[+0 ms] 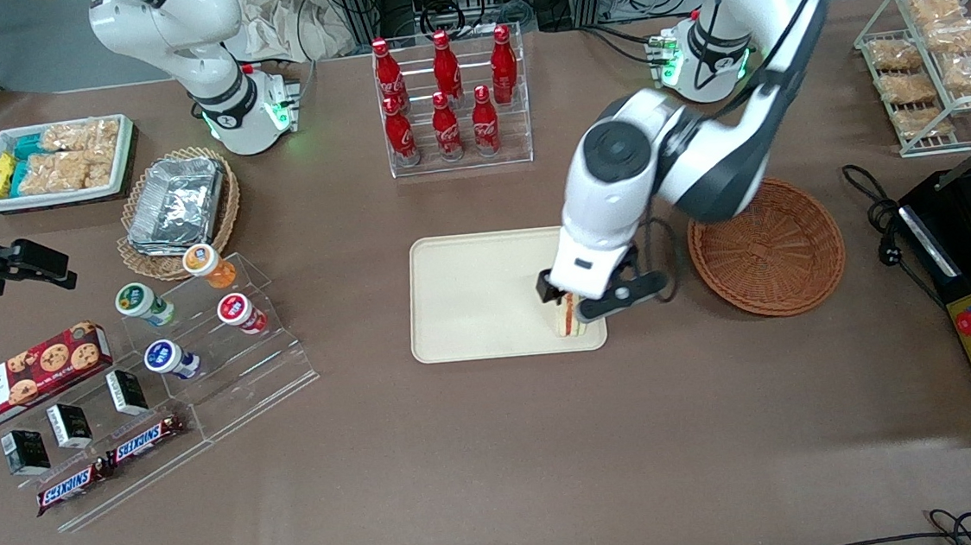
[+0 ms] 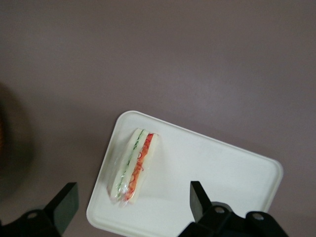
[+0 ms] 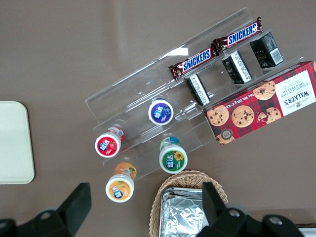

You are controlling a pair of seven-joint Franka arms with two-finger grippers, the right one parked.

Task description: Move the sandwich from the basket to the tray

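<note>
So in the front view, we've got the left arm's tool [image 1: 579, 310] sitting high over the flat cream-beige rectangular tray [image 1: 470, 300], just right of the frame's centre. The small triangular white-bread sandwich [image 1: 568, 316] with the red and green filling stripe is right under it, near the tray's lower right corner. The round reddish-brown woven wicker basket [image 1: 766, 248] further right looks empty.

Wrist view: the sandwich [image 2: 134, 165] lies on the tray [image 2: 217, 173] close to one corner, and the tool's two fingers [image 2: 198, 198] stand spread wide, well clear of it on either side, holding nothing.

Right wrist view only catches a tray edge [image 3: 15, 143] at mid left.

We'd say the drop is done and we're past the release step. The next move just calls for a swing away to the right, off the tray, without nudging the sandwich.
</note>
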